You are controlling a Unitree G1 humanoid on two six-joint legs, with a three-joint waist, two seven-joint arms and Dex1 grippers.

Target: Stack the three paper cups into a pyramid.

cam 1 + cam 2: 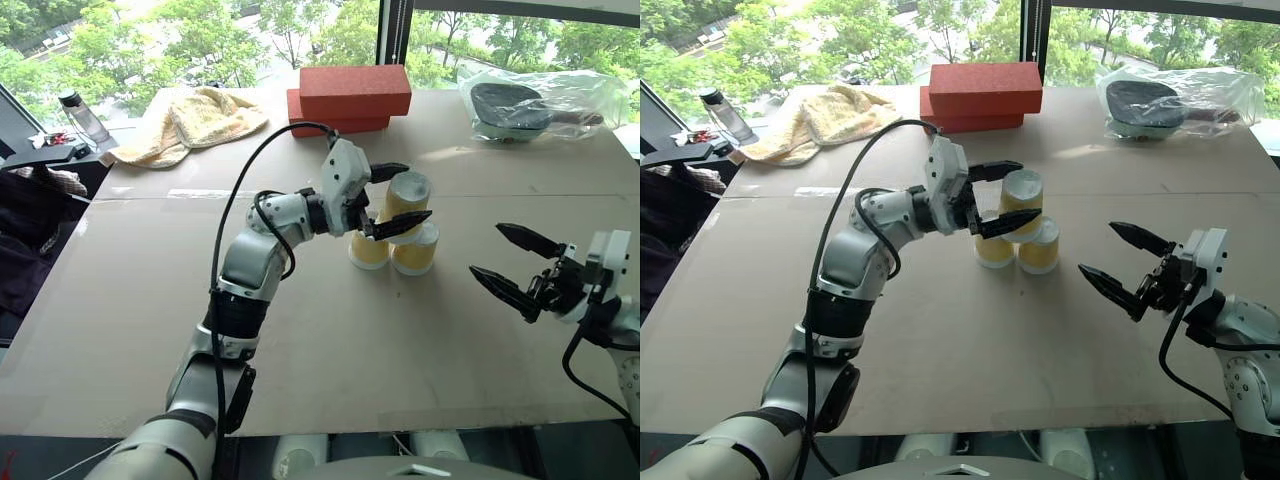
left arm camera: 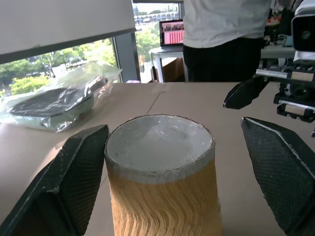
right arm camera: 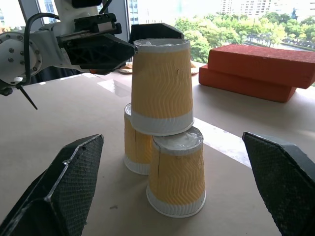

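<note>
cups: top cup [image 3: 161, 88] sits upside down on two base cups [image 3: 170, 172] at table [image 1: 330, 350] centre | left gripper [image 1: 392, 198]: open around top cup, holds nothing | right gripper [image 1: 512, 262]: open, empty, apart | risk: we judge a finger [image 2: 74, 182] may brush the top cup and topple it

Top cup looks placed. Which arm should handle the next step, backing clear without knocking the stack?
Left. Its open pincer straddles the top cup, which sits on the two lower cups, so it likely just needs to back away. The right pincer hangs open, apart from the pyramid.
</note>
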